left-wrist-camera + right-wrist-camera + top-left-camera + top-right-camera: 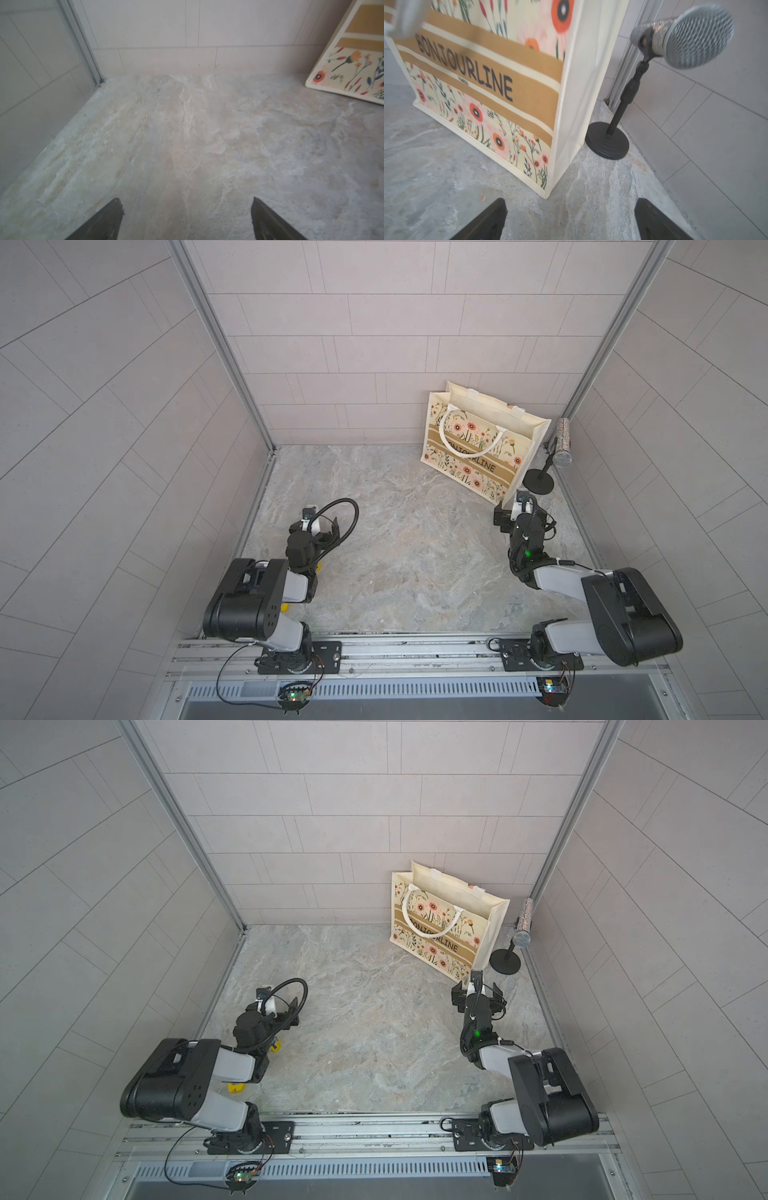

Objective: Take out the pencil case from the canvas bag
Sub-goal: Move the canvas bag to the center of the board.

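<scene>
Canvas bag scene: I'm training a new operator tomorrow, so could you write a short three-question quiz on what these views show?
1. True or false: the canvas bag lies flat on its side.
2. What stands right beside the bag, in the corner?
A) a microphone on a stand
B) a desk lamp
C) a water bottle
3. Which gripper is nearer the bag, and is it open or shut?

Key
1. False: it stands upright.
2. A.
3. The right gripper; it is open, its fingers apart and holding nothing.
</scene>
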Robot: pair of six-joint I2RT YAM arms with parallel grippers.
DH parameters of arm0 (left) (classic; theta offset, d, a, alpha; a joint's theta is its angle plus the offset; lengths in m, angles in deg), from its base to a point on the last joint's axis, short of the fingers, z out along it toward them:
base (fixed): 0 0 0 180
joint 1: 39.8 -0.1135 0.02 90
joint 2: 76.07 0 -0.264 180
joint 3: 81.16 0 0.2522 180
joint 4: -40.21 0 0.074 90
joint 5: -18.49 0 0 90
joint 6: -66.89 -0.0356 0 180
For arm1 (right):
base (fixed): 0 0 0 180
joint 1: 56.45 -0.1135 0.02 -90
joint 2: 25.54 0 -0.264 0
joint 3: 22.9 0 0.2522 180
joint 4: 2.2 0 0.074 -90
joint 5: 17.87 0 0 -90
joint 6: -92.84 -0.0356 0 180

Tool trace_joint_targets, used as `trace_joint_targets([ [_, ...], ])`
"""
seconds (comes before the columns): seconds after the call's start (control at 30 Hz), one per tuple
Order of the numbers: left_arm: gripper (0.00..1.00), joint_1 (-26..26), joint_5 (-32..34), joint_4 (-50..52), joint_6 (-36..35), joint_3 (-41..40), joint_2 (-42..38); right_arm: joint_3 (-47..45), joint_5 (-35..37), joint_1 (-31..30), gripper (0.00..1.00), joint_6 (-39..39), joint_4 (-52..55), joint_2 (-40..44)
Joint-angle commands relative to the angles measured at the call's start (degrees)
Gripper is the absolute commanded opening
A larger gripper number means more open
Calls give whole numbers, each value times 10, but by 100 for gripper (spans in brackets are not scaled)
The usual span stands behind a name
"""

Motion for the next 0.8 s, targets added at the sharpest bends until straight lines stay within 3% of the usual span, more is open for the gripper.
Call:
trace_joint_targets([
  [0.0, 100, 36, 80, 64, -28, 0, -87, 21, -1, -4, 100, -20, 94, 44],
  [0.1, 100, 91, 130, 146, -60, 9, -160, 12, -18, -4, 100, -45, 112, 91],
  [0.23, 100, 142, 118, 274, -48, 66, -211, 9, -35, -5, 100, -80, 147, 157],
  [0.4, 100, 151, 90, 378, 97, 140, -233, 93, -14, -3, 100, -162, 307, 184],
  [0.57, 100, 151, 90, 482, 222, 200, -234, 113, -11, 3, 100, -211, 336, 206],
  [0.63, 100, 149, 110, 530, 276, 221, -236, 136, 3, 8, 100, -245, 374, 208],
  [0.77, 100, 137, 163, 624, 343, 254, -246, 176, -40, 14, 100, -264, 403, 199],
])
